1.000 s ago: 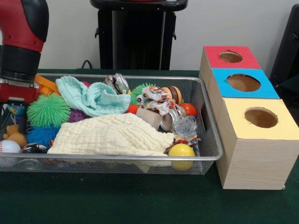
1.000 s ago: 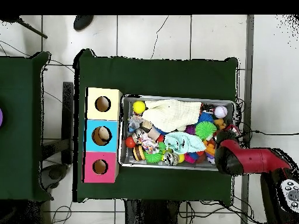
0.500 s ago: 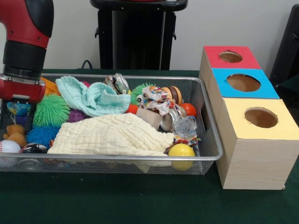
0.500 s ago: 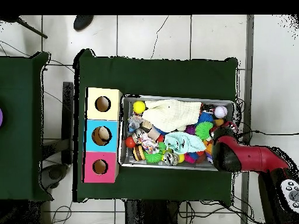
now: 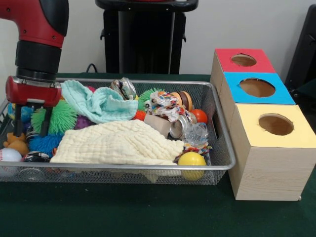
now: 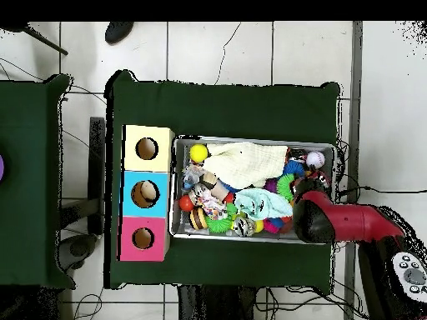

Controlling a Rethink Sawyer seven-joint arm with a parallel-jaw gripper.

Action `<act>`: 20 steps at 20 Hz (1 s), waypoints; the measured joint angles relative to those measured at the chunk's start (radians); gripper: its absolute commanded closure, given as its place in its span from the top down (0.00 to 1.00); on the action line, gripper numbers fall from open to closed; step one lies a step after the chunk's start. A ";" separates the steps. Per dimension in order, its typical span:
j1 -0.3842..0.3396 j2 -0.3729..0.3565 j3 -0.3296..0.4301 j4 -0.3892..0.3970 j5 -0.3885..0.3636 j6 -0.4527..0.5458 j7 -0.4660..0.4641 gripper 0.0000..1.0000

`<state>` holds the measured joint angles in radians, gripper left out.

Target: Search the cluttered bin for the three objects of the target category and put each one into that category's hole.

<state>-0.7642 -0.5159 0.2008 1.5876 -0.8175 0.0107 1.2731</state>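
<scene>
Gripper in the wire bin's left end, fingers spread, holding nothing.
Its tips sink among spiky balls; the cream cloth hides much beneath. The three-hole box stands just beside the bin's right edge.

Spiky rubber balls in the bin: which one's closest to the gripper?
The green spiky rubber ball at the wire bin's end, right beside the open gripper fingers. The blue spiky rubber ball lies lower, toward the camera.

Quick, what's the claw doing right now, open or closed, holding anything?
Claw: open, holding nothing; its two fingers hang apart over the green spiky ball at the bin's end.
</scene>
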 measured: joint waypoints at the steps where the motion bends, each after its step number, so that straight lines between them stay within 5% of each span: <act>1: 0.006 0.000 -0.004 0.000 0.000 0.000 0.000 1.00; 20: 0.210 0.046 -0.217 -0.080 -0.057 -0.057 0.000 1.00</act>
<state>-0.5545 -0.4700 -0.0166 1.5078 -0.8743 -0.0460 1.2731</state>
